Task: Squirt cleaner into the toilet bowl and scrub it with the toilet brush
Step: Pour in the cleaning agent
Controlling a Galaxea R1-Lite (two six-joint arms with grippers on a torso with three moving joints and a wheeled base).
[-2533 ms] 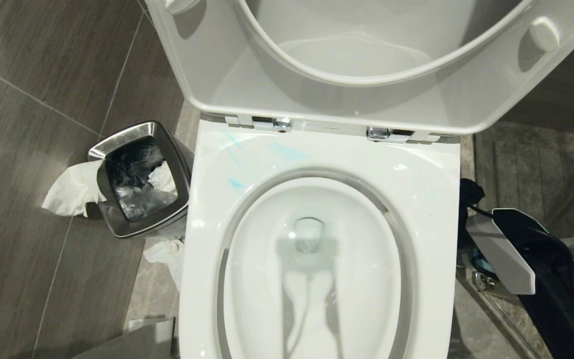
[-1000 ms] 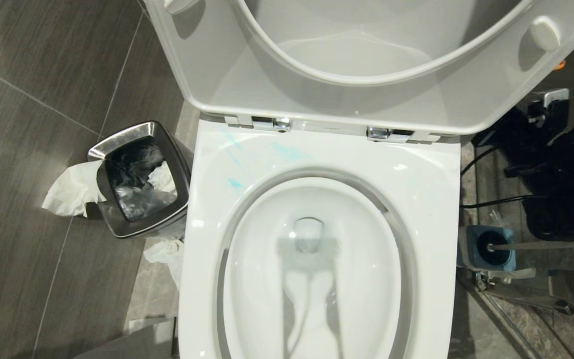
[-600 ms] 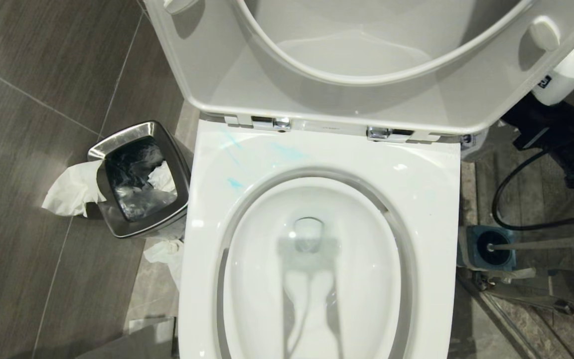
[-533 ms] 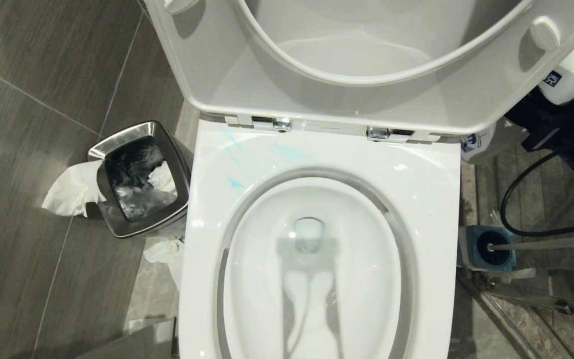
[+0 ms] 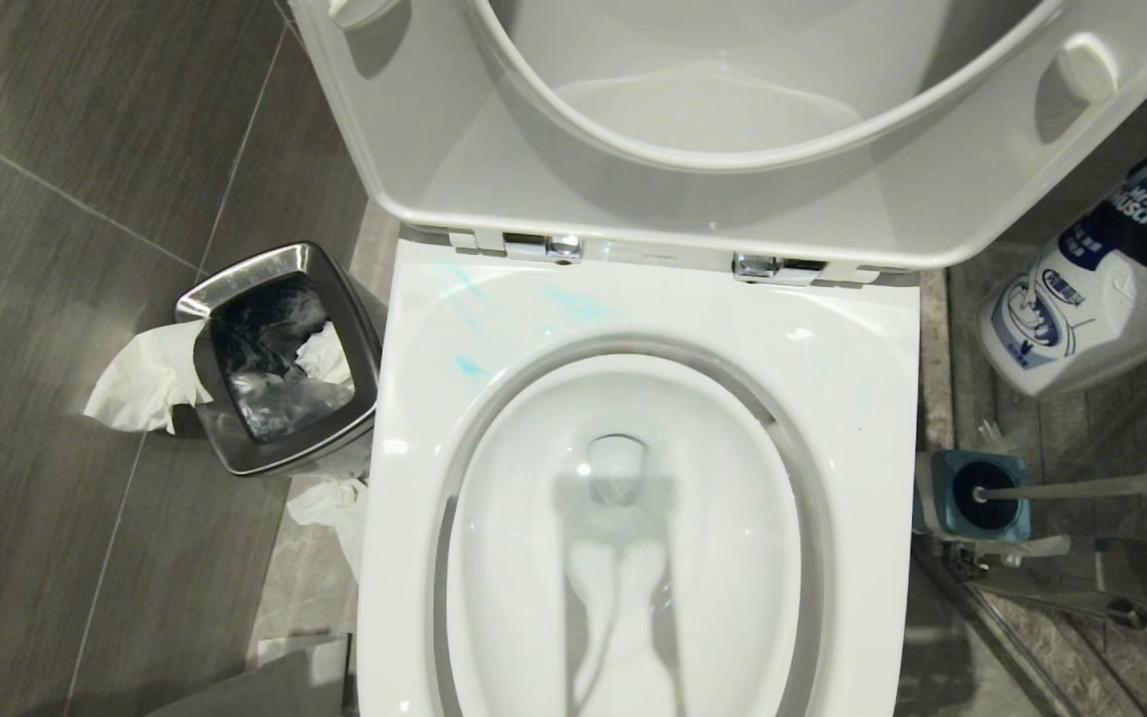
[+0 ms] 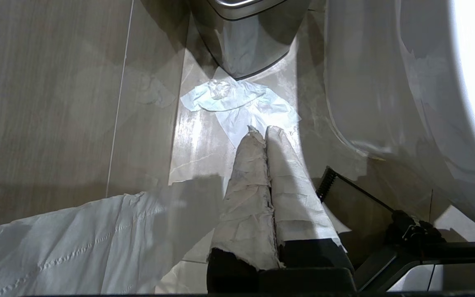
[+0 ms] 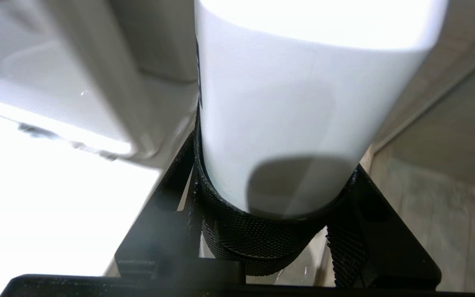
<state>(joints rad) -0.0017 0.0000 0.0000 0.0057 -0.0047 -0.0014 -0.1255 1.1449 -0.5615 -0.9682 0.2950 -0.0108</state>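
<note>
Dark grey floor tiles (image 5: 56,199) with pale grout lines are spreading from nine to seven o'clock. A steel bin (image 5: 280,358) is standing at nine o'clock, crumpled white paper (image 5: 140,378) hanging out (more lying beneath).

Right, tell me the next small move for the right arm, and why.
Probably draw the cleaner bottle back toward the front right. The right tool grips it beside the toilet, not above the basin, and the toilet brush sits in its holder.
</note>
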